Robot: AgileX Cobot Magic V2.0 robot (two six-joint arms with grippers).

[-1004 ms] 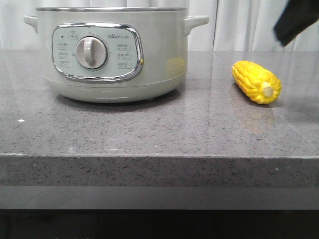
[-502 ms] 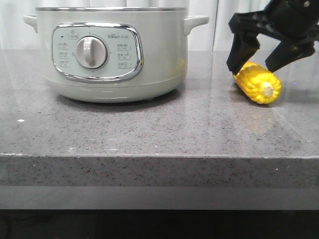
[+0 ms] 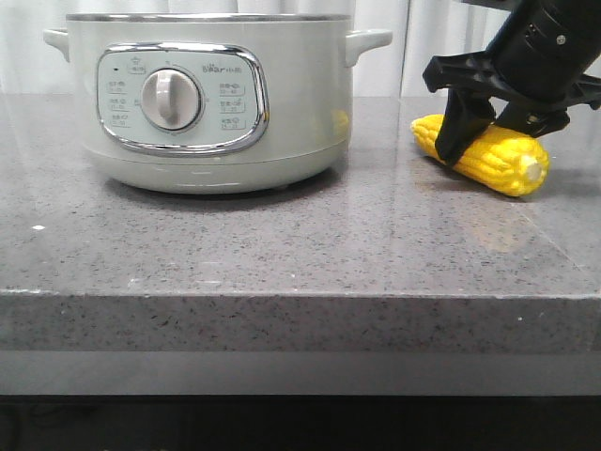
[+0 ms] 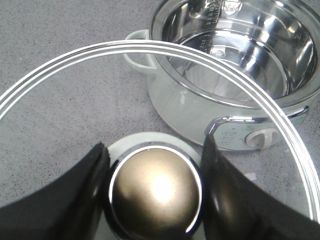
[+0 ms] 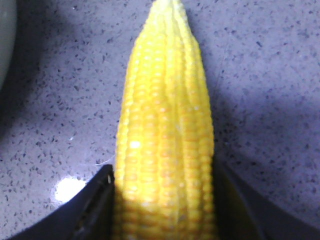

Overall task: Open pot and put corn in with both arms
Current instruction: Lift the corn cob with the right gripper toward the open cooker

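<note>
The pot (image 3: pixel 207 94) stands at the back left of the counter, its dial facing me. In the left wrist view the pot (image 4: pixel 240 60) is open, its steel inside bare. My left gripper (image 4: pixel 155 200) is shut on the lid's bronze knob (image 4: pixel 155 182) and holds the glass lid (image 4: pixel 75 60) up beside the pot. It is out of the front view. The yellow corn (image 3: pixel 507 164) lies at the right of the counter. My right gripper (image 3: pixel 495 141) is shut across its middle. In the right wrist view the corn (image 5: pixel 165 115) sits between the fingers (image 5: pixel 95 205), its tip pointing away.
The grey speckled counter (image 3: pixel 282 244) has its front edge near me. A white curtain (image 3: pixel 423 47) hangs behind. The pot's side handle (image 3: pixel 368 39) juts toward the corn. A gap of counter lies between the pot and the corn.
My right gripper came down from the upper right, straddled the corn open, then closed on it. The corn shifted and turned a little, its stub end moving right.
</note>
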